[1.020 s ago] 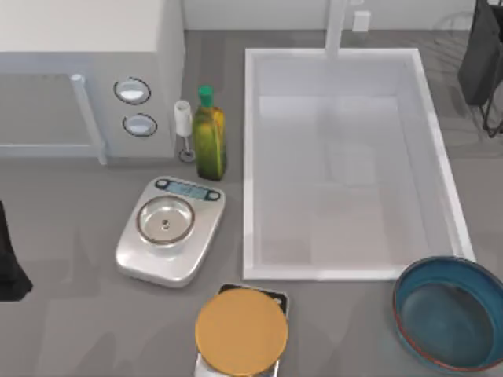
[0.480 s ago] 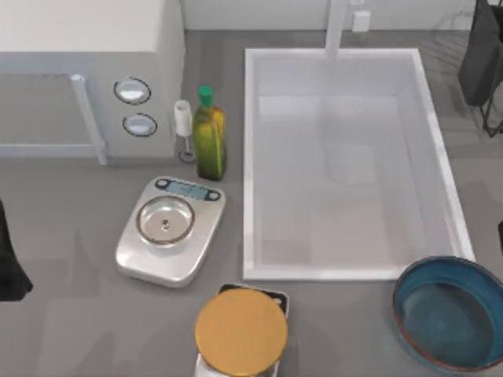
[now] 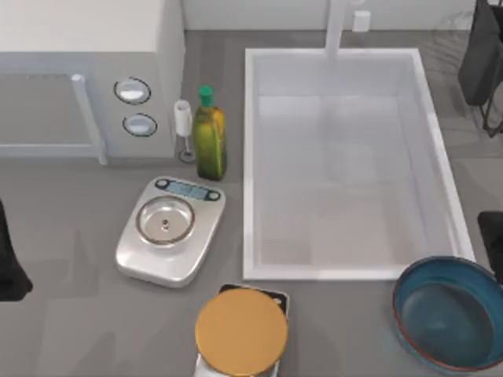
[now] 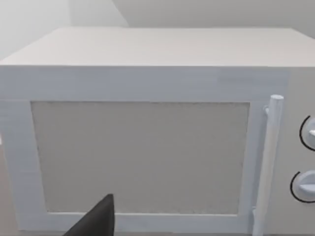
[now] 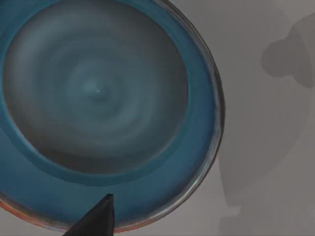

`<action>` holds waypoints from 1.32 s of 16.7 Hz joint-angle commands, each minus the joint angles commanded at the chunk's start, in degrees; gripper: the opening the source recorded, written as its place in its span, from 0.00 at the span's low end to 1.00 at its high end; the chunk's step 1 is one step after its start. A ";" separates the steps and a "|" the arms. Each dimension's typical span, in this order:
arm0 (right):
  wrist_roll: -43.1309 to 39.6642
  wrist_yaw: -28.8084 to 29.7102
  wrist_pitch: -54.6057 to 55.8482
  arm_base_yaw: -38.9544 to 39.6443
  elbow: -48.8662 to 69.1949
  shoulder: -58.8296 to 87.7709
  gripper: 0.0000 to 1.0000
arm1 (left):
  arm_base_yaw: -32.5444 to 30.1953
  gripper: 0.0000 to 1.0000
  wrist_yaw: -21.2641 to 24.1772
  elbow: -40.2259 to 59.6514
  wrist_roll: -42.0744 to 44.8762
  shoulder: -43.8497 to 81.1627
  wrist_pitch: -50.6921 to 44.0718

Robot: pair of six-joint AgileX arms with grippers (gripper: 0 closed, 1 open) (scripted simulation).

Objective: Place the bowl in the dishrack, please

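The sink [image 3: 346, 157] takes up the middle of the desk [image 3: 78, 314]. The dishrack [image 3: 481, 71] stands at the far right edge. The bowl [image 3: 448, 312] sits empty at the near right corner, directly under my right gripper [image 3: 493, 239], the nearer one; I cannot tell its grip. My left arm waits at the left edge.

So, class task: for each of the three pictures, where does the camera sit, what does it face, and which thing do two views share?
Top view: above the table, looking down on sink, scales and bowl; right arm at the right edge.
Left wrist view: on the left arm, facing the microwave; a dark tool tip.
Right wrist view: on the right arm, over the bowl.
Shared: the bowl, top and right wrist views.
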 joint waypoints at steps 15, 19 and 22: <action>0.38 -0.01 24.64 0.24 -16.53 8.03 1.00 | 0.00 1.00 0.00 0.00 0.00 0.00 0.00; 0.39 -0.01 25.11 0.26 -16.90 8.21 1.00 | 0.00 1.00 0.00 0.00 0.00 0.00 0.00; 0.39 -0.01 25.11 0.26 -16.90 8.21 0.77 | 0.00 1.00 0.00 0.00 0.00 0.00 0.00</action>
